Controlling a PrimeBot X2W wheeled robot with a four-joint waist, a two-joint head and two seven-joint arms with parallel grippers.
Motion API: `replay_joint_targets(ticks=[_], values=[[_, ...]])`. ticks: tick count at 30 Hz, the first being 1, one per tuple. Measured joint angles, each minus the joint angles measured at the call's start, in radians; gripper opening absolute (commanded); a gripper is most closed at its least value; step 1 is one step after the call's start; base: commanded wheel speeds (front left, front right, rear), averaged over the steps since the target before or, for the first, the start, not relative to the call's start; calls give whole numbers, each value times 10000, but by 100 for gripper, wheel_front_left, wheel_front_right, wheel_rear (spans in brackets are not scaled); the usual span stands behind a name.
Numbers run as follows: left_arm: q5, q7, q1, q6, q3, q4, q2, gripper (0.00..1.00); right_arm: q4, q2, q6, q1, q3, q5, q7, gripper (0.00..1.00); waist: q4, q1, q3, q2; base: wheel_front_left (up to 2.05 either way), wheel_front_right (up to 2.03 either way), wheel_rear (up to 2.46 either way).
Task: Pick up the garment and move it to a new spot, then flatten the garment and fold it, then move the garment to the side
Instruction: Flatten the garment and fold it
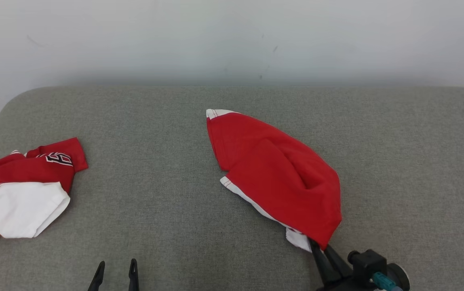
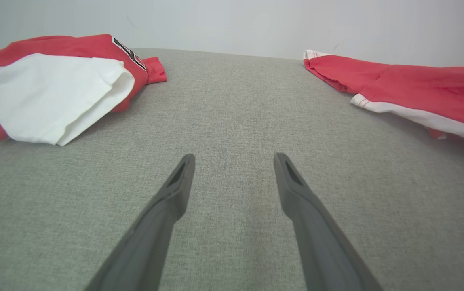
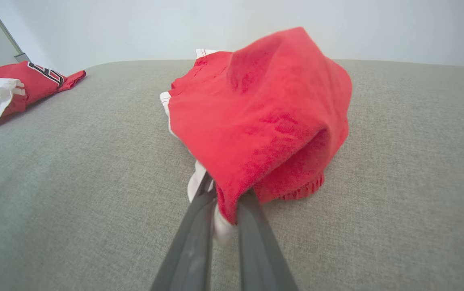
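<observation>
right wrist view: right gripper point(image 3: 224, 202) pinching near corner of red garment point(image 3: 256, 113), bunched mid-right on grey cushion point(image 3: 74, 182). likely soft, light, limp; hem corners best hold. left gripper point(image 2: 234, 158) spread, empty.

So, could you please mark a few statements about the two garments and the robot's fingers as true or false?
1. The right fingers pinch a corner of the red garment. True.
2. The left fingers hold the red and white garment. False: they are open over the bare grey cushion, apart from it.
3. The red and white garment lies to the robot's left of the red garment. True.
4. The red garment hangs wholly clear of the cushion. False: its far part rests on the cushion.
</observation>
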Motion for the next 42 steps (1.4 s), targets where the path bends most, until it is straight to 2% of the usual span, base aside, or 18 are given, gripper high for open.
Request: replay_joint_targets(ticks=[9, 14, 17, 20, 24, 29, 31, 33, 38, 42], values=[[-113, 0, 0, 48, -46, 75, 0, 100, -2242, -299, 0, -123, -754, -268, 0, 0, -221, 0, -123, 0, 0, 0, 0], [-201, 0, -33, 46, -211, 113, -2, 100, -3085, -1051, 0, -1376, 305, -336, -2, 0, -299, 0, -248, 0, 0, 0, 0], [-242, 0, -92, 46, -403, 148, -2, 100, -3170, -1505, 0, -2422, 1174, -107, -2, 0, -197, 0, -264, 0, 0, 0, 0], [-328, 0, -122, 58, -654, 176, -4, 100, -2991, -1685, 0, -3625, 2092, 142, 0, 0, 4, 0, -261, 0, 0, 0, 0], [-405, 0, -114, 144, -869, 297, -2, 100, -2978, -1465, 0, -5237, 2884, 531, -2, 0, 398, 0, -252, 0, 0, 0, 0], [-451, 0, -46, 222, -951, 349, -2, 100, -3087, -1143, 0, -6313, 3108, 1323, -4, 0, 940, 0, -208, 0, 0, 0, 0], [-472, 0, -4, 245, -947, 376, -6, 100, -2700, -1239, 0, -6348, 3239, 1783, -8, 0, 1120, -1, -182, 0, 0, 0, 0], [-560, 0, 17, 253, -965, 368, -2, 100, -1772, -1661, 0, -6270, 3749, 2117, 48, 0, 1248, -1, -129, 0, 0, 0, 0], [-650, 0, -66, 311, -1244, 301, -12, 100, 562, -2997, 0, -6081, 5125, 2780, 1235, 0, 1343, 0, 187, 0, 0, 0, 0], [-675, 0, -274, 355, -1356, 240, -6, 100, 1567, -3693, 0, -5717, 5927, 3183, 1020, 0, 1313, 0, 489, 1, 0, 0, 0]])
